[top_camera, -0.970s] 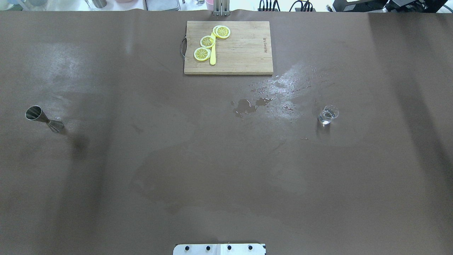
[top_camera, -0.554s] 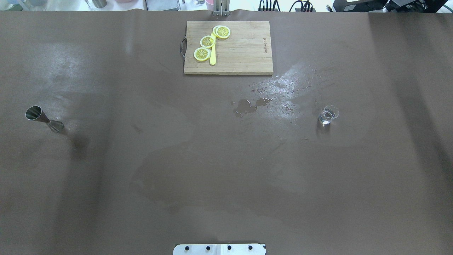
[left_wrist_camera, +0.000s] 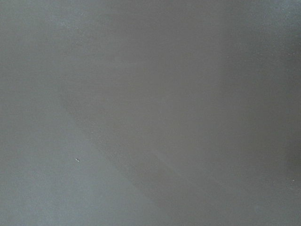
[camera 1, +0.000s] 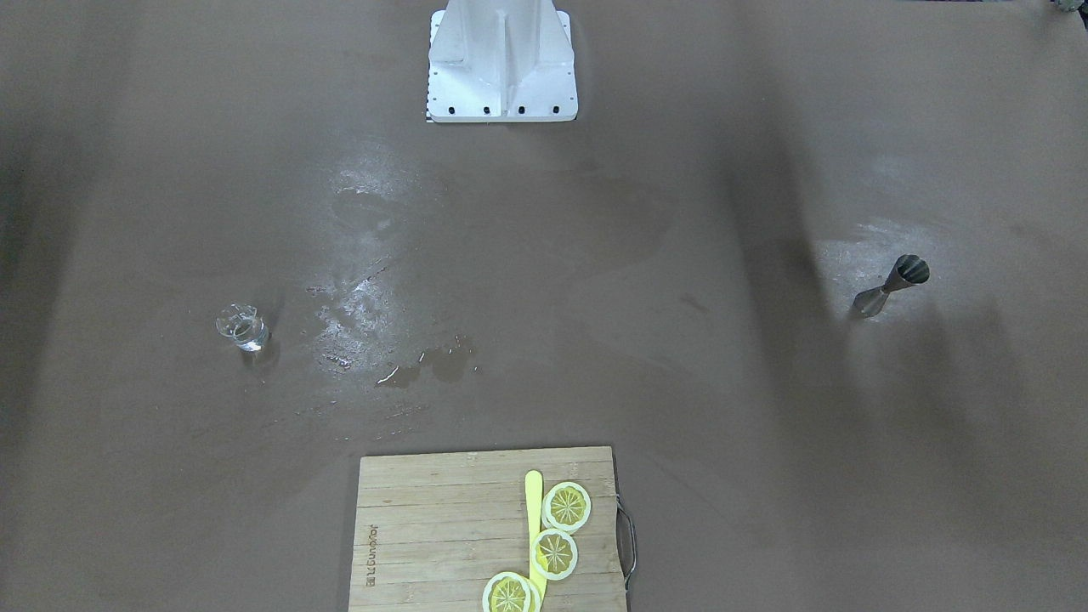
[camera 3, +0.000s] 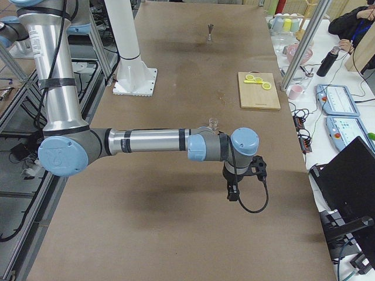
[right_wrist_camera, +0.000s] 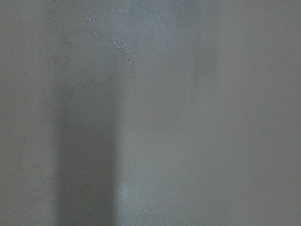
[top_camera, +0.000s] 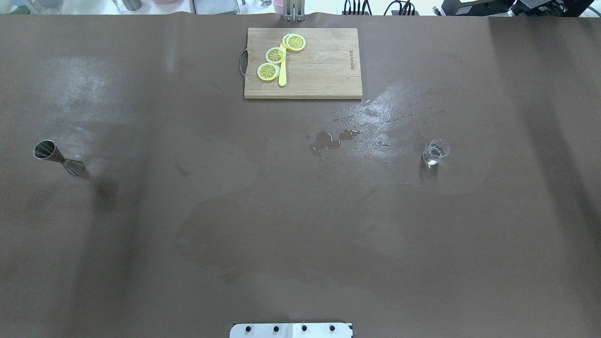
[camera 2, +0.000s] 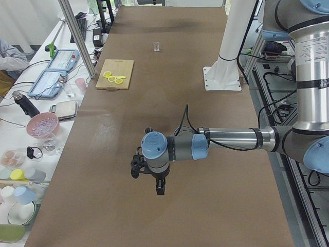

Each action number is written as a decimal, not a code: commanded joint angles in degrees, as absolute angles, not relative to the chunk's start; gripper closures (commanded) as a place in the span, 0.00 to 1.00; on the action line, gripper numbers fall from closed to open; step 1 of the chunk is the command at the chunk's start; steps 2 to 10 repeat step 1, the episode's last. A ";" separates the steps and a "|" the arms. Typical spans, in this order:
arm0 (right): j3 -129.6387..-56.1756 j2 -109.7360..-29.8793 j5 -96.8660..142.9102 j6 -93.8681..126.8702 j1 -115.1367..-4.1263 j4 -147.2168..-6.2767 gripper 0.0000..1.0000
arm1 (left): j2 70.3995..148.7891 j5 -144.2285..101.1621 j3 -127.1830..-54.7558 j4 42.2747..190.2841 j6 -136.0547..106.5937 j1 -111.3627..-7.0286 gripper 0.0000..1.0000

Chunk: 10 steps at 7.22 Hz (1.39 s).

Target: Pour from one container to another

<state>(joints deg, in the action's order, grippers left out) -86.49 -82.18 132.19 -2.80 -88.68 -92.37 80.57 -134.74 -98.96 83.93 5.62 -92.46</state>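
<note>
Nothing on the surface (top_camera: 281, 211) has shifted since the earlier overhead looks: the glass cup (top_camera: 435, 153), the steel jigger (top_camera: 58, 158) and the cutting board (top_camera: 319, 70) sit where they sat. Taking the overhead view with the robot's base at 6 o'clock, the glass cup stands upright at 3 o'clock, seemingly with a little clear liquid in it. The steel jigger stands upright at 9 o'clock, so the two are well apart. A wet patch (top_camera: 331, 140) lies between the centre and the cup, and the cutting board is at 12 o'clock. Neither arm reaches into the overhead view. The side views show the right tool (camera 3: 243, 178) hanging above the surface out past the cup, and the left tool (camera 2: 150, 176) hanging over the opposite end. I cannot tell whether either tool is open or closed, since the wrist cameras show only bare surface. By my reading the right arm is the nearer one to the cup, which lies toward 9 o'clock from that tool with its long axis vertical — a side-on approach looks apt.
</note>
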 commanded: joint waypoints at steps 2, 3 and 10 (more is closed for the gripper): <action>-86.48 -82.18 132.19 -2.90 -88.68 -92.37 0.00 | 80.51 -134.74 -99.05 83.94 5.63 -92.55 0.01; -86.48 -82.18 132.19 -2.90 -88.68 -92.37 0.00 | 80.51 -134.74 -99.05 83.94 5.63 -92.55 0.01; -86.48 -82.18 132.19 -2.90 -88.68 -92.37 0.00 | 80.51 -134.74 -99.05 83.94 5.63 -92.55 0.01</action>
